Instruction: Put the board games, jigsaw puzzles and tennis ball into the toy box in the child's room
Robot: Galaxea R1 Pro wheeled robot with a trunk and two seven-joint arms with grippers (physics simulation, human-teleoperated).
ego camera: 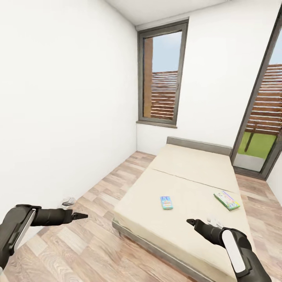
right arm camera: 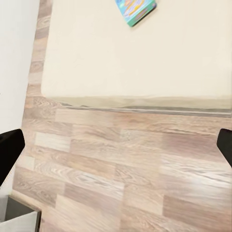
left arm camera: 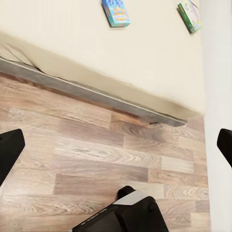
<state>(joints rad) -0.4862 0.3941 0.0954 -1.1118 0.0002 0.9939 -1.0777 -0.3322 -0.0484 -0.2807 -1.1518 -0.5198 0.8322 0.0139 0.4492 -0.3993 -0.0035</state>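
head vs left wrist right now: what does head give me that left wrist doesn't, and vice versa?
Head, not left wrist: grey-framed window, headboard, right tool.
Left wrist, not head: fingers of the left tool spread wide apart, and a dark robot part.
Both: bed, blue board game, green-edged board game, plank floor.

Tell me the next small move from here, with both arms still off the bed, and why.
Probably roll the base closer to the bed. Both board games, the blue one and the green-edged one, lie flat on the mattress beyond the left gripper and right gripper, which hang open and empty, the left over the floor.
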